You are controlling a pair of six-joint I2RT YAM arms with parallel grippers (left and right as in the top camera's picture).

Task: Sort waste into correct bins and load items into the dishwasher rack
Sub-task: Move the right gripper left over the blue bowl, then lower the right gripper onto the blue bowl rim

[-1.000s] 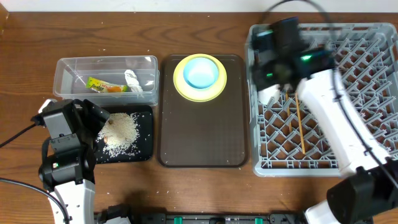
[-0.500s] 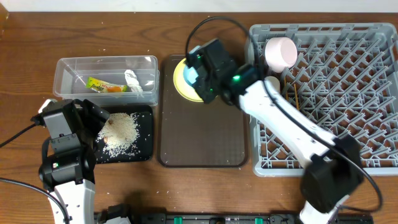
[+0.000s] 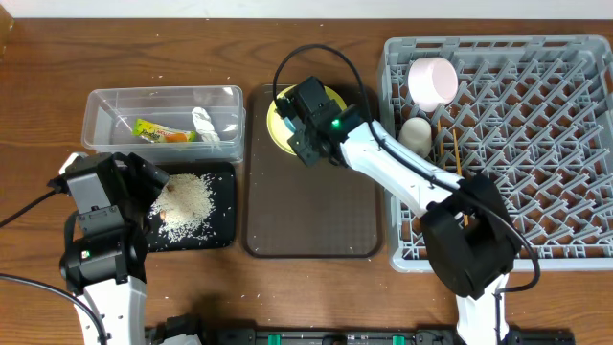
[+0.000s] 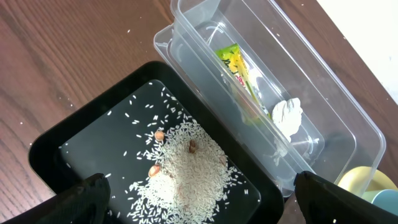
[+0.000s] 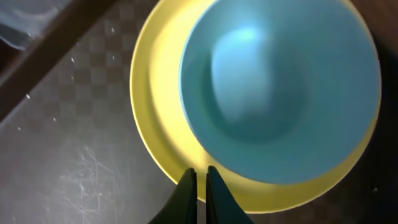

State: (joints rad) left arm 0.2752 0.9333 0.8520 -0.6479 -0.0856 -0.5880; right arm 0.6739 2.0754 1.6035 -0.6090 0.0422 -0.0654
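My right gripper (image 3: 308, 126) (image 5: 201, 177) is shut and empty, low over the near rim of the yellow plate (image 3: 278, 120) (image 5: 161, 143). The light blue bowl (image 5: 280, 93) sits in that plate. My left gripper (image 3: 151, 184) (image 4: 208, 205) is open above the black tray (image 3: 222, 225) (image 4: 81, 143), which holds rice scraps (image 3: 187, 201) (image 4: 186, 168). The clear tub (image 3: 96, 120) (image 4: 323, 106) holds the snack wrapper (image 3: 158, 131) (image 4: 239, 68) and the tissue (image 3: 204, 125) (image 4: 288, 115). The grey rack (image 3: 536, 192) holds the white cup (image 3: 431, 80), the white bowl (image 3: 415, 134) and the chopsticks (image 3: 459, 163).
The dark brown serving tray (image 3: 311, 211) (image 5: 74, 155) lies between the bins and the rack, with the plate at its far end. The right arm stretches from the front edge across the rack's left side. Brown wooden table (image 3: 48, 57) all round.
My right arm has swung left from the rack to the plate on the serving tray, leaving the white cup in the rack. The left arm has not moved.
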